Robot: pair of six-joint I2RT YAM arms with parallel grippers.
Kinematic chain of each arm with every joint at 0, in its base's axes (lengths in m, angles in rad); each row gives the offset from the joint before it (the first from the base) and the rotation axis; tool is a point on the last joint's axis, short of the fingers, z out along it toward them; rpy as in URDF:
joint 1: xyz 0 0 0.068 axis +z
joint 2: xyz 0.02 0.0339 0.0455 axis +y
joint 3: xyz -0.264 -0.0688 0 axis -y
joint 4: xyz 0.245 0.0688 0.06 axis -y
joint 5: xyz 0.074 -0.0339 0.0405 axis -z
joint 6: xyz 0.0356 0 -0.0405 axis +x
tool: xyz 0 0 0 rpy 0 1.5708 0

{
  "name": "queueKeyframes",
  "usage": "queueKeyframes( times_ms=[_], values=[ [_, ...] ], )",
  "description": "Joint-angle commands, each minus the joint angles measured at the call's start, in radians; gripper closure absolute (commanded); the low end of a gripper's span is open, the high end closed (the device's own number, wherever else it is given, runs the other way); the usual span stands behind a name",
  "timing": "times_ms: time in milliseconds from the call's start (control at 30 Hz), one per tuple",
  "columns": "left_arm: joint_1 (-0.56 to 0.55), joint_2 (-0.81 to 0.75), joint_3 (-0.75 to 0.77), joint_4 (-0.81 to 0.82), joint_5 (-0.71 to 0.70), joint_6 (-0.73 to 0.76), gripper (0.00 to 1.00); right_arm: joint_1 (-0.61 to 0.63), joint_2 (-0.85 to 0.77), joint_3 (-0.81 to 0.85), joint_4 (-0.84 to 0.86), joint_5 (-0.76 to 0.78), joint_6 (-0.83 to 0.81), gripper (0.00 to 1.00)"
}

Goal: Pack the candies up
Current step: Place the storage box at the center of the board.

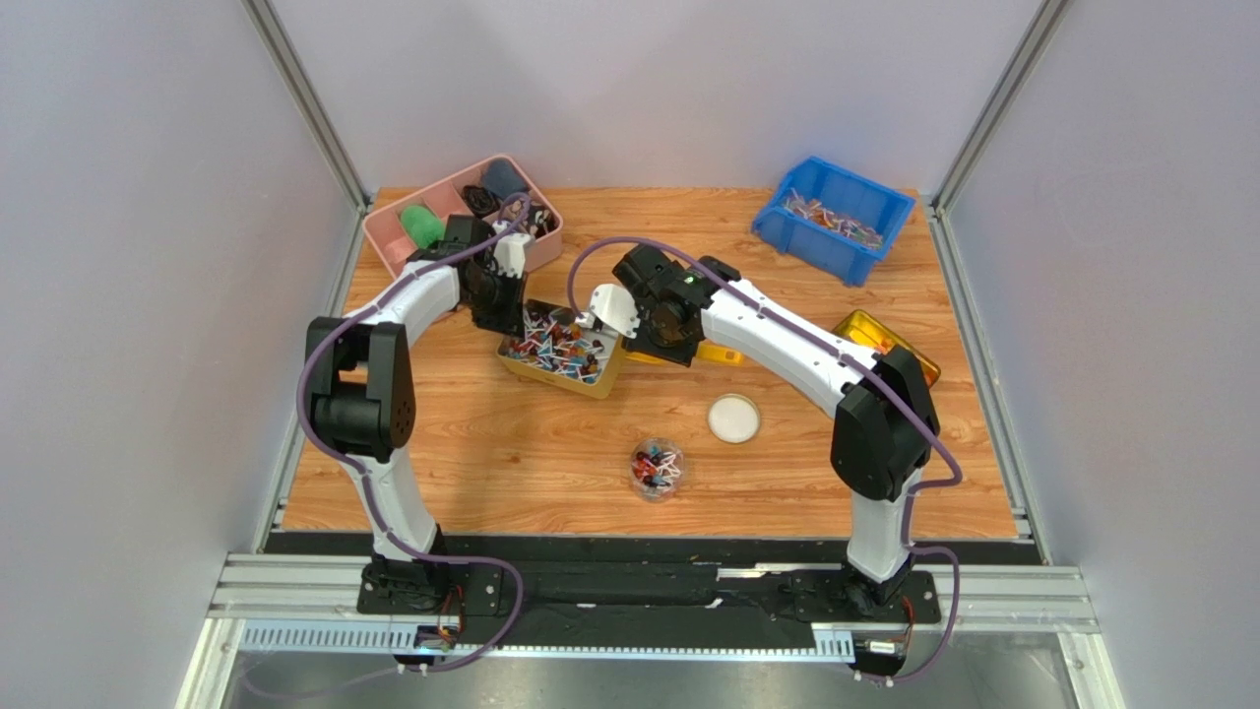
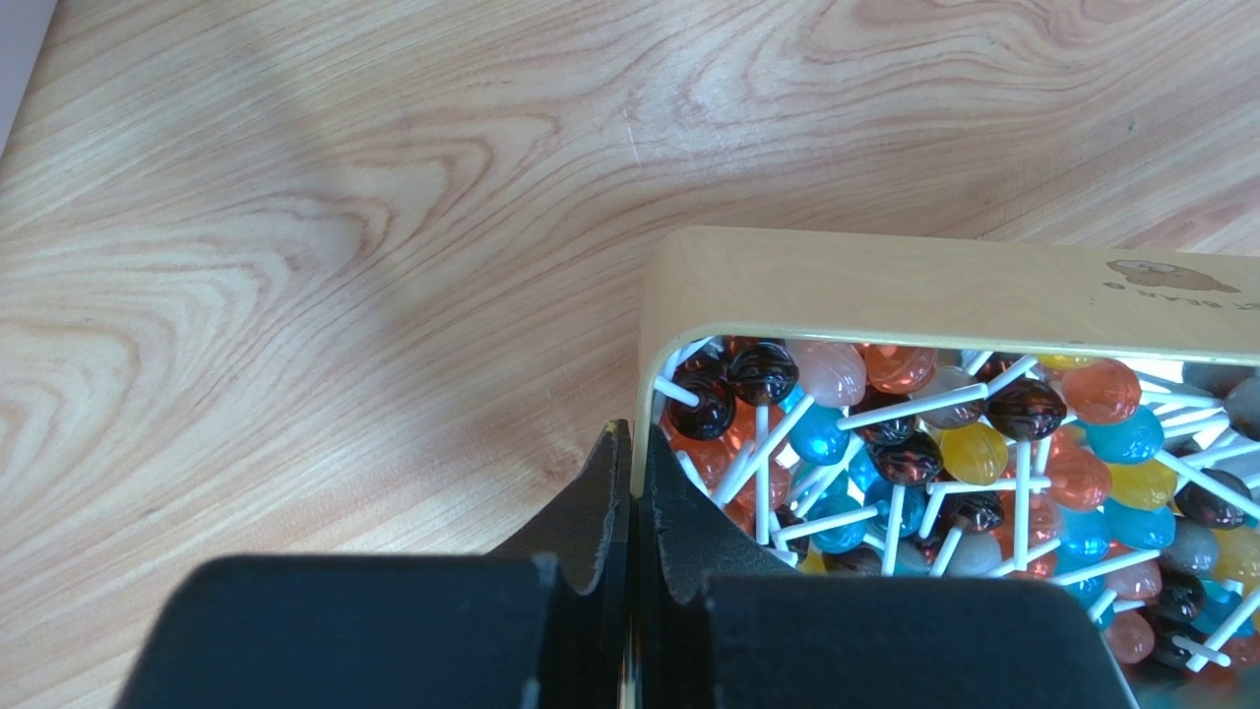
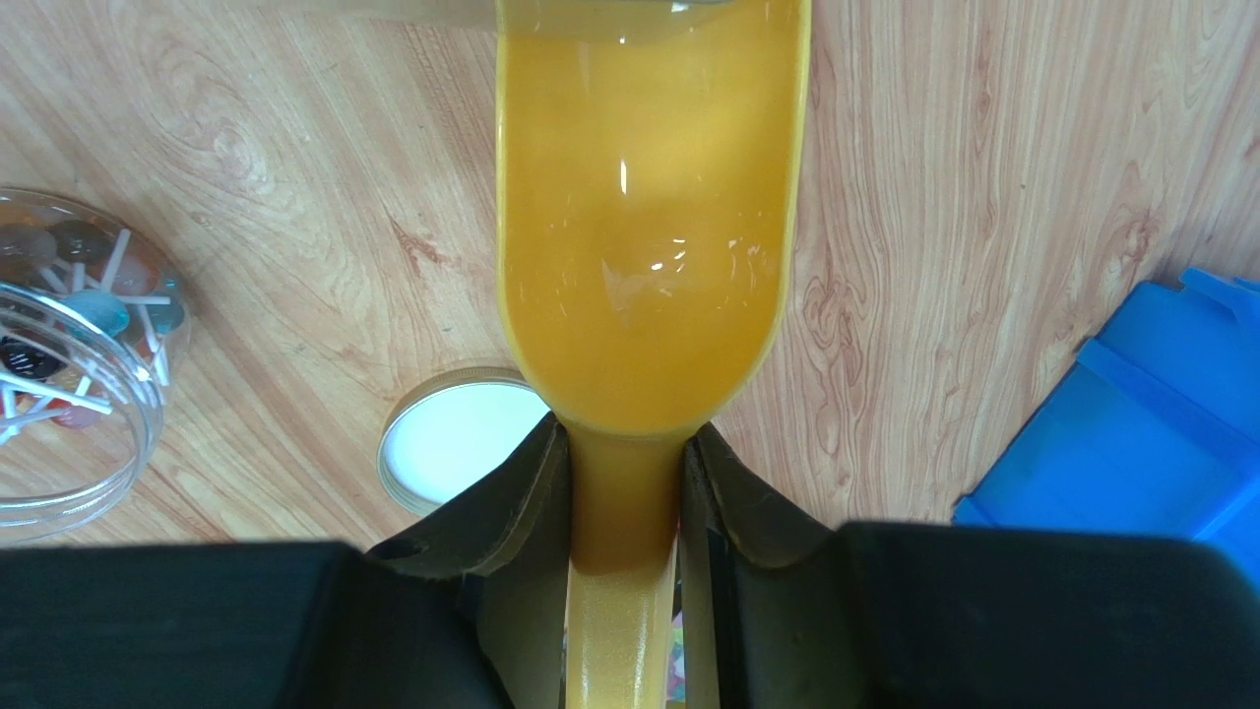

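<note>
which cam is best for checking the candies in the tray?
Left wrist: the candies sit close up, colours and white sticks distinct. Top external shows the tray small and partly covered. Right wrist shows only a few in the jar at its left edge.

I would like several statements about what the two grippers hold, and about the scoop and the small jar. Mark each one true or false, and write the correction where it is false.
1. The right gripper holds the orange scoop by its handle. True.
2. The scoop is full of lollipops. False: its bowl is empty.
3. The left gripper is closed on the wall of the box that holds the lollipops. True.
4. The clear jar has its lid on. False: the jar is open, with a few lollipops inside, and the white lid lies on the table beside it.
</note>
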Motion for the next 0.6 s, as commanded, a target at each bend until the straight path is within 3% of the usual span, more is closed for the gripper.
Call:
queueKeyframes(
  times_ms=[0, 267, 567],
  values=[
    [0.005, -0.036, 0.017, 0.025, 0.031, 0.004, 1.0, 0.015, -0.1, 0.045, 0.084, -0.059, 0.034, 1.0],
    [0.005, -0.033, 0.017, 0.023, 0.031, 0.004, 1.0, 0.024, -0.137, 0.034, 0.123, -0.067, 0.047, 1.0],
    [0.005, -0.036, 0.017, 0.018, 0.025, 0.006, 1.0, 0.024, -0.105, -0.048, 0.138, 0.137, 0.023, 1.0]
  ],
)
